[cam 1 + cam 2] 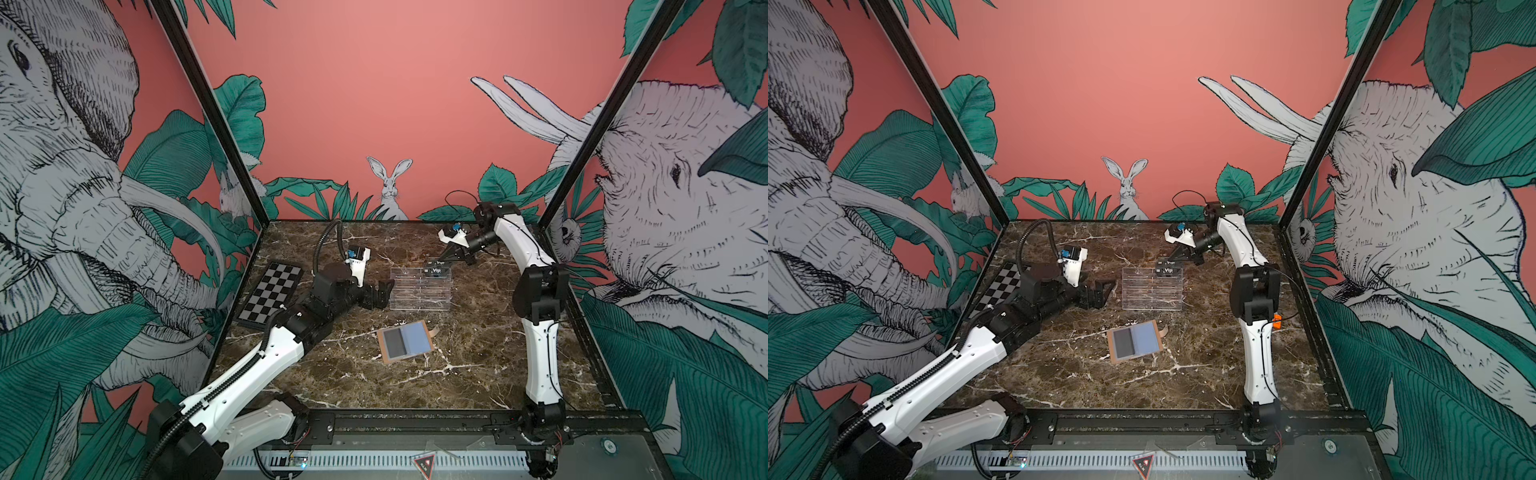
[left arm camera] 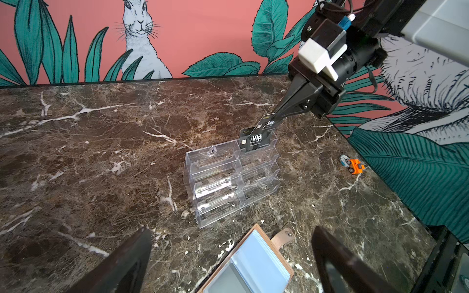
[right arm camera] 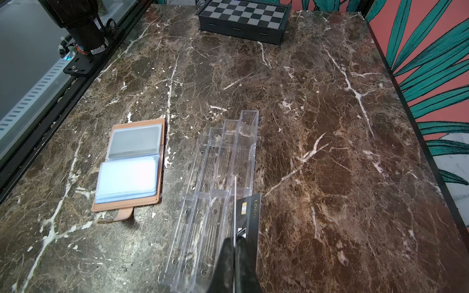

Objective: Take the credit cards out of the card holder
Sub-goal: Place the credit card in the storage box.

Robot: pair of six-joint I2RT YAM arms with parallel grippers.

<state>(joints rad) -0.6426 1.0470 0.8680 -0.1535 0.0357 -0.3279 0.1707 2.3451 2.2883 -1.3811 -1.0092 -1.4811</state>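
Right gripper: the right gripper [image 2: 275, 117] is closed on the top edge of a black "Vip" card [image 2: 266, 123], which hangs tilted over the back pocket of the clear stand [image 2: 223, 182].
Left gripper: the left gripper [image 1: 384, 294] has its jaws wide apart and holds nothing. It hovers just beside the stand, on the side away from the right gripper.
Credit cards: a second card [image 2: 256, 140] stands upright in that same back pocket, and the held card crosses in front of it. A grey rectangle under one clear sleeve [image 3: 134, 142] looks like another card not yet taken out.
Card holder: the card holder [image 3: 127, 206] lies open and flat on the surface [image 3: 330, 114], near the front of the stand and well apart from both grippers.
Risk, collision: because the held card is tilted, its lower corner may catch the pocket wall or the standing card and knock that card askew.
Risk, slip: the pinch is narrow and near one edge, so the card could pivot or drop outside the pocket on release.
Risk, stand: it is light and nothing braces it, so a downward push could slide or tip it.
Risk, holder: nothing pins the holder, so pulling out the sleeved card could drag the whole holder along.
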